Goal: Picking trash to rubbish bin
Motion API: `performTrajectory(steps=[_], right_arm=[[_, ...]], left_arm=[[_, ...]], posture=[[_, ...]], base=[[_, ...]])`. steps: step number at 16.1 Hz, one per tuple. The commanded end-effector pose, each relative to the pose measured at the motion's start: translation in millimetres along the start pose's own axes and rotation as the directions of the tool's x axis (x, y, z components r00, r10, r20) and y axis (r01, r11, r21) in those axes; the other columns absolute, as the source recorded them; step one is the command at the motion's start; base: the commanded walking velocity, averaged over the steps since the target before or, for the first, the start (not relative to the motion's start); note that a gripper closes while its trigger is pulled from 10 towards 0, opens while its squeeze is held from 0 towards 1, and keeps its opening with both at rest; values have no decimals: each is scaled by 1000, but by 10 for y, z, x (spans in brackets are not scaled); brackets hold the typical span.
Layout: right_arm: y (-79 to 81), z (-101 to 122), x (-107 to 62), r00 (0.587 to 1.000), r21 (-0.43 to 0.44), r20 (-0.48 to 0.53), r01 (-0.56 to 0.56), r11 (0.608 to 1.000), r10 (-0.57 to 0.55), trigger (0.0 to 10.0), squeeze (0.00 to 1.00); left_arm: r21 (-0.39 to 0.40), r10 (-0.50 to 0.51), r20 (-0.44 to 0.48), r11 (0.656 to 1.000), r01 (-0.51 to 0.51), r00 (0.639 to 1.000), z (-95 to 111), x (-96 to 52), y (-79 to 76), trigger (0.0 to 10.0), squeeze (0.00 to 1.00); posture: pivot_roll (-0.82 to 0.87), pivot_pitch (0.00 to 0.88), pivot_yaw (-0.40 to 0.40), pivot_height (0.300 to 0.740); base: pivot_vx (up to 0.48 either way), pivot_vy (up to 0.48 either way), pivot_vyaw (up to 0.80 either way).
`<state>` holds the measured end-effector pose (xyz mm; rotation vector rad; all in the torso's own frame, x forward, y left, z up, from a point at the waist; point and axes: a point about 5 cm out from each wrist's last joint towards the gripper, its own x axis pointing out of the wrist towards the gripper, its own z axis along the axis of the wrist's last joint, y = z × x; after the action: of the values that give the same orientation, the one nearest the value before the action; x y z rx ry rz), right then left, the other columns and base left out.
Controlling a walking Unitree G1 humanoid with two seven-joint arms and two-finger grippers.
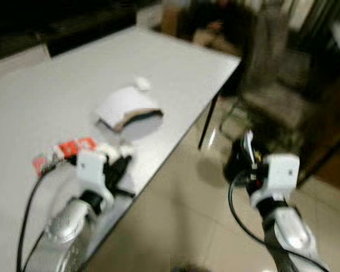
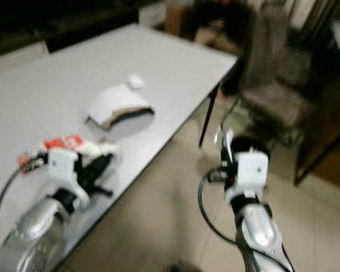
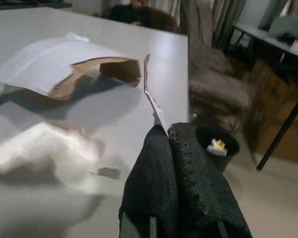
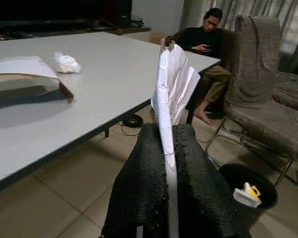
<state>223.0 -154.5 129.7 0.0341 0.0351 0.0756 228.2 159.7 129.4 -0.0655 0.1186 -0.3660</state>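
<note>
Looking down from the robot's head, both blurred eye views show a white tabletop (image 1: pixel 39 107) on the left and tiled floor (image 1: pixel 175 221) on the right. At the tabletop's near edge lies a red and white wrapper (image 1: pixel 65 152), its print too smeared to read. Just beside it hovers the left claw (image 3: pixel 170 130), its two black fingers pressed together on a thin white paper scrap (image 3: pixel 154 101); the scrap sticks up past the fingertips. Farther along the tabletop sits a torn white envelope (image 1: pixel 127 107) with a brown inside, and beyond that a small crumpled white paper ball (image 1: pixel 141 83).

Over the floor, the right claw (image 4: pixel 168 130) grips a folded white paper (image 4: pixel 173 82) that stands upright between its closed fingers. Near it on the floor stands a black rubbish bin (image 4: pixel 248 186) with a white and yellow item (image 4: pixel 246 194) inside, partly hidden by the claw. Behind are a draped chair (image 4: pixel 260 74) and a seated person (image 4: pixel 203 44).
</note>
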Motion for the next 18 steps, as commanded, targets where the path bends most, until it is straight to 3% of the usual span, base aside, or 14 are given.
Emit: performTrajectory(steps=[1, 2, 3, 4, 5, 6, 8, 9, 10, 11, 13, 18], right_arm=[[-43, -2, 36, 1000, 19, -9, 15, 1000, -15, 10000, 0], [-45, -17, 62, 1000, 37, -13, 25, 999, -25, 10000, 0], [-51, -22, 80, 999, 52, -15, 41, 998, -41, 10000, 0], [-53, -52, 93, 998, 60, -25, 54, 997, -53, 10000, 0], [-23, -84, 89, 998, 55, -34, 45, 997, -43, 10000, 0], [-3, -112, 83, 998, 47, -48, 33, 998, -30, 10000, 0], [-1, -146, 86, 997, 33, -71, 27, 999, -24, 10000, 0], [-6, -165, 88, 997, 43, -78, 26, 999, -23, 10000, 0], [-8, -171, 89, 997, 50, -80, 25, 998, -21, 10000, 0], [-18, -214, 99, 994, 36, -107, 16, 999, -12, 10000, 0], [-42, -283, 112, 991, 16, -133, 19, 1000, -16, 10000, 0], [-83, -483, 129, 972, -14, -236, 12, 1000, -15, 10000, 0]], left_arm=[[-32, -2, -3, 999, 2, 1000, 24, 6, -23, 10000, 0], [-67, 39, -28, 997, -40, 999, 38, 56, 12, 10000, 0], [-51, 50, -30, 997, -51, 998, 64, 96, 25, 10000, 0], [23, 110, -12, 994, -109, 994, 124, 143, 61, 10000, 0], [40, 141, -11, 989, -141, 990, 162, 141, 65, 10000, 0], [-11, 61, -20, 998, -61, 998, 133, 117, -20, 10000, 0], [-2, 23, -51, 1000, -23, 998, 85, 94, -99, 10000, 0], [-26, 52, -72, 998, -54, 996, 45, 87, -90, 10000, 0], [0, 61, -56, 998, -61, 997, 47, 83, -82, 10000, 0], [107, 63, -57, 993, -57, 996, 2, 87, -79, 10000, 0], [161, 72, -102, 985, -55, 992, -82, 88, -52, 10000, 0], [157, 47, -37, 987, -41, 998, -134, 198, -8, 10000, 0]], posture=[[1, 29, -36, 740], [-2, 43, -45, 740], [-5, 42, -51, 740], [9, 37, -51, 740], [5, 40, -46, 740], [-1, 40, -44, 740], [-6, 41, -47, 740], [-11, 44, -51, 740], [-12, 44, -52, 740], [-17, 41, -61, 740], [-24, 35, -68, 740], [-38, 43, -78, 740]], base=[[0, 0, -800], [0, 0, -800], [0, 0, -800], [0, 0, -800], [0, 0, -800], [0, 0, -800], [0, 0, -800], [0, 0, -800], [0, 0, -800], [0, 0, -800], [0, 0, -800], [0, 0, -640]])
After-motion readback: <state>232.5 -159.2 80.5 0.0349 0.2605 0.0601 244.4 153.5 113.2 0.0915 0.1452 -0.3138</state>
